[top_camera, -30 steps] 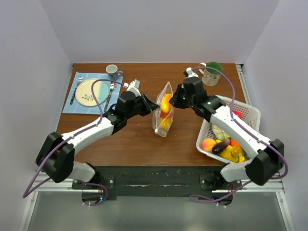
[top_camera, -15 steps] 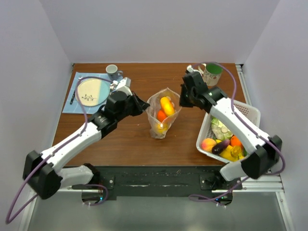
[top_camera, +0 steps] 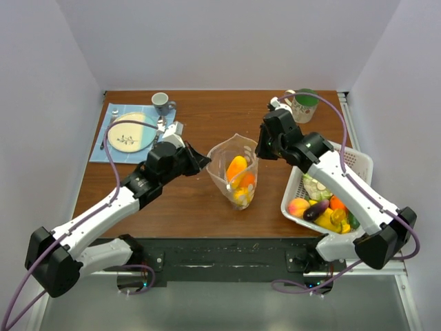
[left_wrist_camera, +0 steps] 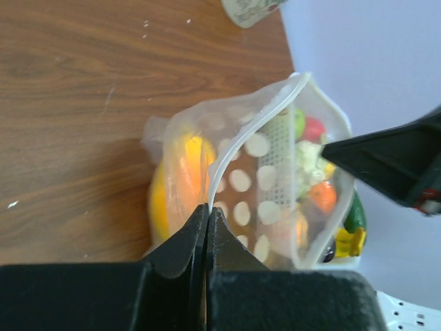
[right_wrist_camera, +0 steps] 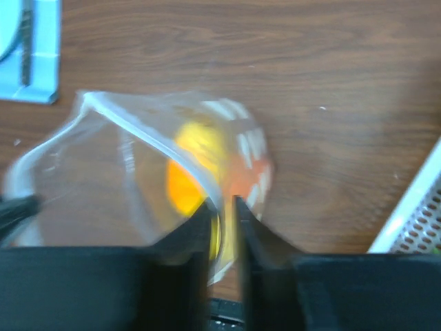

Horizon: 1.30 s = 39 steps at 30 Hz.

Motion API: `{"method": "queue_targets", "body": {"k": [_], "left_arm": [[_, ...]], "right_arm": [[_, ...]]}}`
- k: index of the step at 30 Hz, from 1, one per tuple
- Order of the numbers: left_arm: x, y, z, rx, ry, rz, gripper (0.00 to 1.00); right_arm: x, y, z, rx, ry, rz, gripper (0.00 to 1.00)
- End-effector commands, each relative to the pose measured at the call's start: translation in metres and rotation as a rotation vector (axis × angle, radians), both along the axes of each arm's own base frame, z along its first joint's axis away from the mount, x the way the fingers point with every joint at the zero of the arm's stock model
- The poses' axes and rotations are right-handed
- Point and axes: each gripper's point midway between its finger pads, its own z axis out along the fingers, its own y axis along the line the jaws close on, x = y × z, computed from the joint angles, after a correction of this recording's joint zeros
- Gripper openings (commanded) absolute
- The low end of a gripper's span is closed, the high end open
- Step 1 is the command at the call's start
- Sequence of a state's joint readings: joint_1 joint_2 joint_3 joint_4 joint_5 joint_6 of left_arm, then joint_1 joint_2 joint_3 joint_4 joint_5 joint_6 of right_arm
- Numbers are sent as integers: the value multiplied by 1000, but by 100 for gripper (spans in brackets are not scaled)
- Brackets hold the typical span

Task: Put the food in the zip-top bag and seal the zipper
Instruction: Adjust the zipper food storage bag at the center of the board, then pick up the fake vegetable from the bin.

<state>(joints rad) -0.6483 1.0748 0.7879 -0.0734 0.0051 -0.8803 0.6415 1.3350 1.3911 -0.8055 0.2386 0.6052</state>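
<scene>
We hold the zip-top bag (top_camera: 233, 172) open at mid-table (top_camera: 186, 203), between our two grippers.
Our left gripper (top_camera: 205, 162) is clamped tight on the zipper (left_wrist_camera: 241, 138) at the left rim; our right gripper (top_camera: 260, 150), its fingers (right_wrist_camera: 189, 234) a narrow gap apart, pinches the right rim. Orange and yellow food (top_camera: 236, 167) sits inside, with more in the white basket (top_camera: 360, 163) at near right.

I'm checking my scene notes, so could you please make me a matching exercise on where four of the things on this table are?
Things: 1 zip-top bag; 2 white basket; 3 plate; 4 green-topped mug.
Places: A on the blue placemat; B far right of table; C right edge, holding food; D mid-table, between left pincer and right pincer.
Pairs: 1-D, 2-C, 3-A, 4-B.
</scene>
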Motion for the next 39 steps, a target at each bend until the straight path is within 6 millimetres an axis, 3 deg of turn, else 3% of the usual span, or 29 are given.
{"method": "queue_targets", "body": {"k": [1,2,4,6,7,9,11,15,19,23,27,30,39], "left_arm": [[2,-14,40,-58,-100,-69,0],[5,-19,52,-102,-134,-80,0],[7,-27,48,-109,-130,-103,0],[9,-35,45,-118,-120,-131,0],[10,-37,43,-117,-114,-135,0],[11,-44,41,-145,-104,-154,0],[11,-46,42,-158,-105,-163,0],[13,-50,40,-156,-98,-170,0],[13,-52,44,-157,-101,-180,0],[14,-50,56,-142,-118,-183,0],[15,-50,85,-145,-170,-190,0],[13,-51,94,-156,-190,-200,0],[12,-49,88,-144,-179,-200,0]], "right_arm": [[-8,-38,-19,-106,12,-119,34],[-11,-45,-19,-121,10,-138,41],[-22,-62,-16,-163,13,-172,67],[-32,-84,4,-163,-43,-235,82],[-42,-94,9,-174,-46,-252,85],[-56,-113,22,-150,-84,-313,87],[-74,-129,16,-162,-54,-362,88],[-111,-156,-8,-149,-8,-441,90],[-127,-170,-28,-171,23,-480,99],[-133,-172,-51,-177,84,-542,91],[-141,-177,-69,-164,120,-621,92],[-143,-176,-78,-149,130,-643,91],[-151,-181,-114,-190,217,-780,88]]}}
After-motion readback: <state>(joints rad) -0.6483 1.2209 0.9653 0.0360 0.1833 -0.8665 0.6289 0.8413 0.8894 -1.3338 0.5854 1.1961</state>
